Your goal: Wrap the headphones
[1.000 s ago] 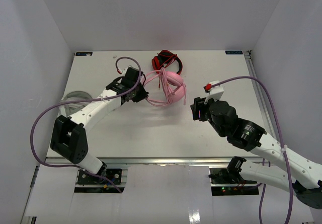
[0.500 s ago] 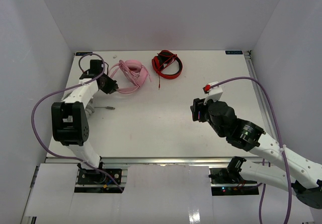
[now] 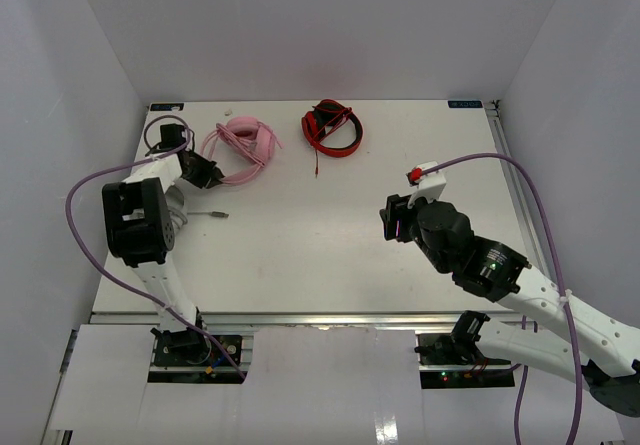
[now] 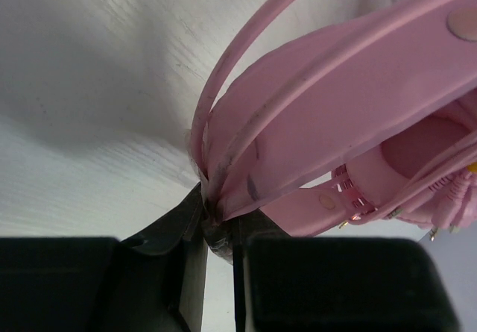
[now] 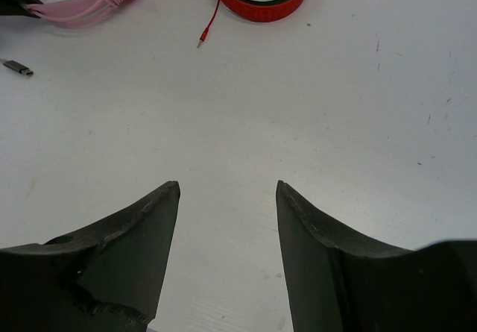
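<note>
Your left gripper [image 3: 209, 175] is closed on the pale pink headphones [image 3: 247, 141], which lie near the far left corner of the table [image 3: 300, 255], a little in from the far edge. In the left wrist view the jaws pinch together the flat pink headband [image 4: 350, 86] and the thin pink hoops of its frame. The hoops run alongside the band and meet right at the fingertips. An ear cup [image 4: 425, 153] sits just behind the band, with cable strands lying over it. The headphones rest low against the table surface; you cannot tell from these views whether any part is lifted off it.

Your right gripper [image 5: 227, 198] hangs above the right half of the table, well apart from the headphones. Its jaws stand open with nothing between them and only bare table below.

The red-and-black headphones [image 3: 333, 128] lie by the far edge near its middle, just right of the pink pair and not touching it. Their thin red cable [image 5: 209, 22] trails toward the near edge. A small grey plug [image 3: 220, 214] lies on the table near the left edge, nearer you than the pink pair.
</note>
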`<action>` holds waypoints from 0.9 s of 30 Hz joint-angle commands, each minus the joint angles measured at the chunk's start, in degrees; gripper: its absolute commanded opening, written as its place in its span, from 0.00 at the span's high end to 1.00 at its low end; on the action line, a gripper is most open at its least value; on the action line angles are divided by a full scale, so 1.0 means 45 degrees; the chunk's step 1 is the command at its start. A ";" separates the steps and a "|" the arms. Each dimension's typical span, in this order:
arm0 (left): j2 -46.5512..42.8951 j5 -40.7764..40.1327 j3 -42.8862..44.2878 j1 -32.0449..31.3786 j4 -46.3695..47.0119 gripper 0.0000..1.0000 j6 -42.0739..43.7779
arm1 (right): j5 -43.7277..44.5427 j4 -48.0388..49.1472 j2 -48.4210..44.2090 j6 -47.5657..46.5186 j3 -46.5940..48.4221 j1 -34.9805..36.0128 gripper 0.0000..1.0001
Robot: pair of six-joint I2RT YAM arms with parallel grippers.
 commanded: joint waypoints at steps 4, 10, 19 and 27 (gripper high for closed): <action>0.0448 0.1649 0.0877 0.0098 0.0981 0.93 0.0651 | 0.0462 0.0430 -0.0079 0.0119 -0.0070 -0.0049 0.38; -0.0052 0.1404 0.0616 0.0094 0.1040 0.35 0.0940 | 0.0468 0.0430 0.0018 0.0139 -0.0086 -0.0049 0.38; -0.1591 0.0281 0.0828 0.0268 0.0047 0.02 0.1075 | 0.0300 0.0465 0.0128 0.0121 -0.0107 -0.0049 0.38; -0.5609 -0.1303 -0.1098 -0.1019 0.0381 0.02 0.2197 | -0.1553 0.0715 0.1144 -0.0051 -0.0027 -0.0049 0.39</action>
